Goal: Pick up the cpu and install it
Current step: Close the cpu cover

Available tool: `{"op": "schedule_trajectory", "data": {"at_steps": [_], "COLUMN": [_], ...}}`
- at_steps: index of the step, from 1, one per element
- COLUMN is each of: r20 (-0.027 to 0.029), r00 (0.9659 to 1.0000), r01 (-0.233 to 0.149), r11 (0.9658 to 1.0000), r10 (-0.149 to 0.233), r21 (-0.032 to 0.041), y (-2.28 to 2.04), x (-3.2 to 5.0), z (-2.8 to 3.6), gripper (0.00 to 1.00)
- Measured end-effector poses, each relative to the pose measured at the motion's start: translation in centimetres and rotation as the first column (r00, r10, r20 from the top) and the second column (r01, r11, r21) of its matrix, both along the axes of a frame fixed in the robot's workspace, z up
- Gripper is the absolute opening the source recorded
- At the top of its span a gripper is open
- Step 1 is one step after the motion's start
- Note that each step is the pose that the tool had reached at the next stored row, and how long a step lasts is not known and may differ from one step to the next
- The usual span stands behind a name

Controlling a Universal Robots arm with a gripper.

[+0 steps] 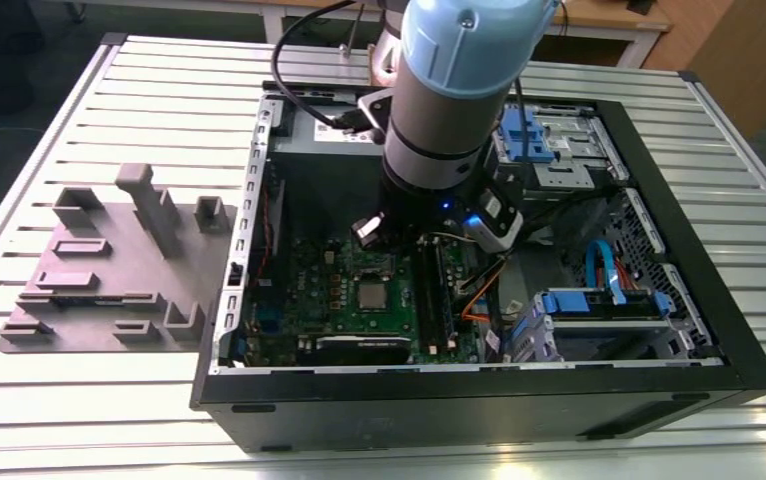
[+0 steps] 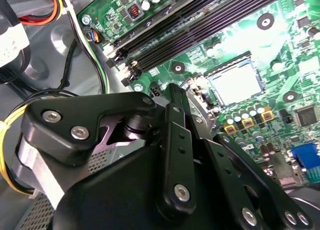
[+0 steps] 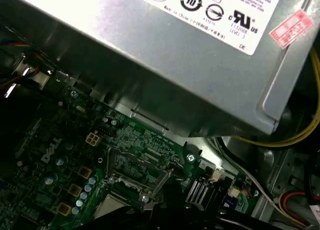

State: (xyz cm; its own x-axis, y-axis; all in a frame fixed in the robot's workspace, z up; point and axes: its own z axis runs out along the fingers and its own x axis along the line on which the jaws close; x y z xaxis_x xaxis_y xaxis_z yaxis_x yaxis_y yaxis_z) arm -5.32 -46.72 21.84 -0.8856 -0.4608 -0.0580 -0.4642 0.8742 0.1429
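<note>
Exterior view shows the cpu (image 1: 374, 293) lying flat in the middle of the green board (image 1: 306, 290), inside the open computer case (image 1: 490, 400) on the slatted surface (image 1: 90, 420), well apart from the grey tray (image 1: 96, 290). The arm (image 1: 450, 100) hangs just above the board near the chip, and its jaws are closed. I think the putting-in step is about done, and the socket's open metal frame now has to be shut over the cpu, going slow, since orange wires (image 1: 479, 290) run close by.

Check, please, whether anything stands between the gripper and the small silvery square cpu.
Nothing visible does: the small silvery square cpu lies uncovered in its metal-framed socket on the green motherboard, near the black gripper.
</note>
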Motion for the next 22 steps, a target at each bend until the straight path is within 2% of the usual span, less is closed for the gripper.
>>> {"op": "schedule_trajectory", "data": {"at_steps": [9,12,14,17,22], "r20": [-0.0016,-0.0017,-0.0016,-0.0017,-0.0018], "r00": [1.0000,1.0000,1.0000,1.0000,1.0000], "r01": [0.000,0.000,0.000,0.000,0.000], "r11": [1.0000,1.0000,1.0000,1.0000,0.9999], "r10": [0.000,0.000,0.000,0.000,0.000], "r21": [0.0010,0.0032,0.0060,0.0073,0.0107], "y": [-1.11,-1.25,-1.10,-0.48,0.22], "x": [0.45,0.61,0.62,0.62,0.62], "z": [0.05,0.05,0.03,-0.07,-0.70], "gripper": [0.10,0.10,0.10,0.10,0.10]}}
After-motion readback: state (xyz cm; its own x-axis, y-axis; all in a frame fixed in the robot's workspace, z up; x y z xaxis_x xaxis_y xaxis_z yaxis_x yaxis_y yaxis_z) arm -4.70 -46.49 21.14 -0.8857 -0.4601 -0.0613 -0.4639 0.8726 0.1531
